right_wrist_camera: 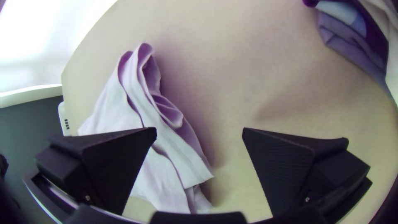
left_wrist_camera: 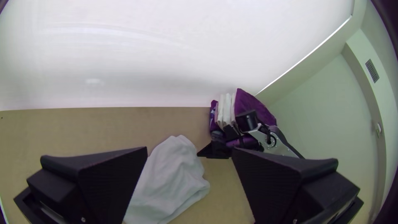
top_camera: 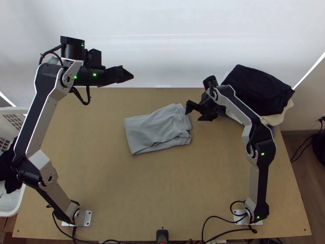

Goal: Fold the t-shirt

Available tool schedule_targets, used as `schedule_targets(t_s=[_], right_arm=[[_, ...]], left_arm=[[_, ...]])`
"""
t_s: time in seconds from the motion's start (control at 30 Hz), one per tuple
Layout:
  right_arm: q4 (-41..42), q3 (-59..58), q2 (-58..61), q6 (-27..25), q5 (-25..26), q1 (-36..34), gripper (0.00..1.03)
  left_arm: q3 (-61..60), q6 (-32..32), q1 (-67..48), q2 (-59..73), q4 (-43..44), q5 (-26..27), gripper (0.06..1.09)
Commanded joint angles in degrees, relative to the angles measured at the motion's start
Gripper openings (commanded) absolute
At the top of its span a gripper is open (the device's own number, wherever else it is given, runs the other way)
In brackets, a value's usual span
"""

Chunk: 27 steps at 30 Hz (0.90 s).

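Top view. Shirt [top_camera: 156, 130], grey, lies flat on the worktop [top_camera: 162, 195], in its far half, around midway between the left and right edges. Folded into a compact bundle: smooth outline toward the left edge, layers stacked and slightly rumpled toward the right edge, a crease running along the near side. Left gripper [top_camera: 129, 76] hangs apart from the shirt, seen against the white backdrop [top_camera: 162, 44] past the far edge, tips aimed toward the right. Right gripper [top_camera: 193, 116] sits just beside the shirt's layered end, tips toward it, jaws apart. Behind it, at the far right corner, a pile: black cloth [top_camera: 260, 91] on top, cream cloth [top_camera: 280, 118] under it. White basket [top_camera: 14, 122] beside the left edge, dark cloth [top_camera: 9, 173] in it.

Left wrist view. Left gripper [left_wrist_camera: 189, 150]: jaws wide apart. Shirt shows in the gap, farther off, partly hidden by one finger. Right gripper beyond, dark, close to the pile.

Right wrist view. Right gripper [right_wrist_camera: 200, 132]: jaws wide apart, bare worktop and part of the shirt between them. One finger overlaps the shirt in the picture; contact, can't tell. Shirt's end shows several layers, some curled into open loops. Part of the pile also in sight.
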Motion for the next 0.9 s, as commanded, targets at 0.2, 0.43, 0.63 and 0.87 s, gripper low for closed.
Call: schedule_targets(t_s=[0.2, 0.43, 0.63, 0.87], right_arm=[[0.35, -1.04, -0.39, -1.67, -4.03, 2.72, 0.99], [0.35, -1.83, 1.28, -2.55, -4.91, 4.83, 0.99], [0.35, -1.66, 2.86, -4.04, -4.91, 5.27, 0.99], [0.61, -3.50, 2.95, -5.80, -5.00, 4.74, 0.99]], left_arm=[[-0.05, 0.33, -0.26, -2.25, -1.15, -0.22, 1.05], [-0.05, 0.33, -0.08, -2.34, -1.41, -0.22, 1.05], [-0.05, 0.33, -0.17, -2.34, -1.41, -0.22, 1.05], [0.13, 0.41, 0.09, -2.34, -1.41, -0.22, 1.05]])
